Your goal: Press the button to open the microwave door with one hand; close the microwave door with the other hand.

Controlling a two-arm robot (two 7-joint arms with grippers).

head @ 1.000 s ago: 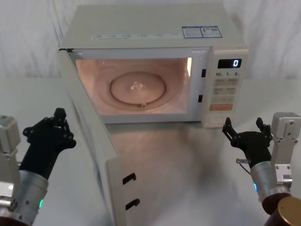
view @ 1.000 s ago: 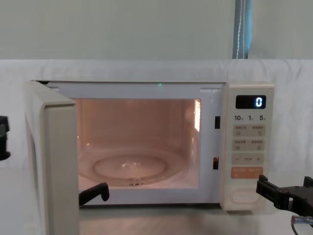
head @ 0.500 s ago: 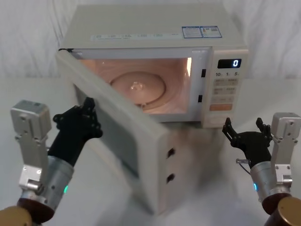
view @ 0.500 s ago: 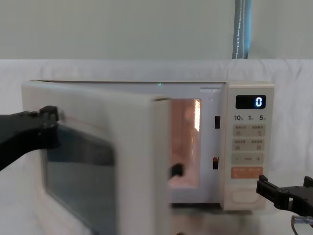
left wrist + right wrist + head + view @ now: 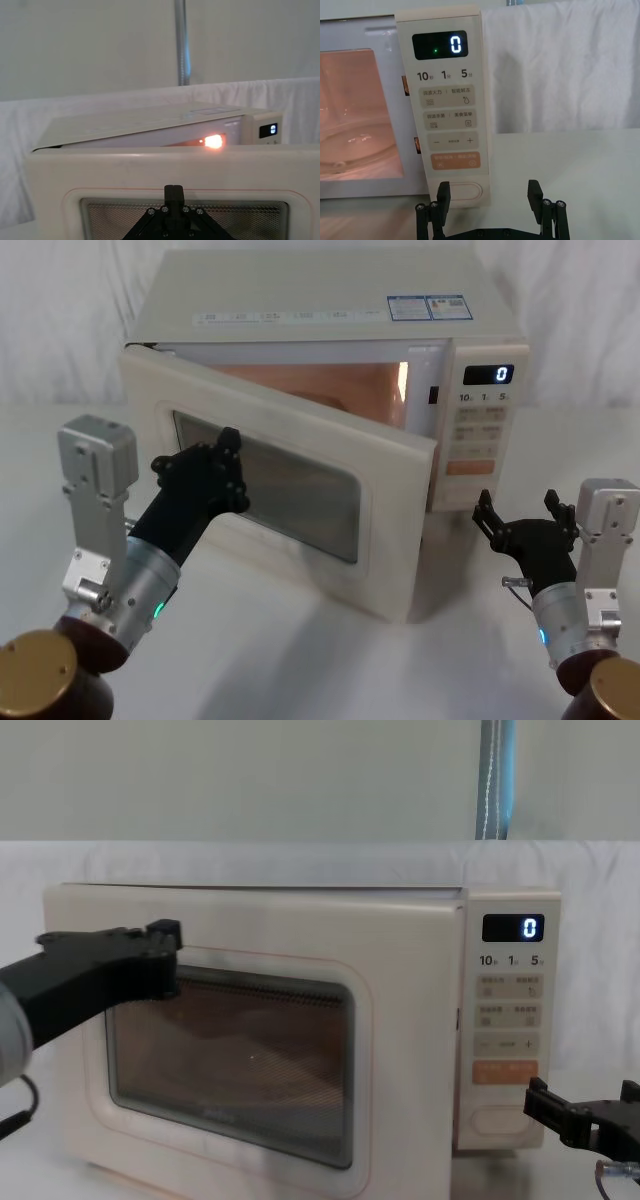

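Left gripper pressed on the microwave door near the window's upper corner, jaws look together. Door ajar, swung most of the way toward the microwave. Right gripper parked just before the button, jaws apart. Risk: weak push near the hinge side, latch not catching.

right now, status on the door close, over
Left gripper against the microwave door window, pushing. Door partly shut, gap at the latch side, cavity light on. Right gripper open, parked before the button. Nothing in the way.
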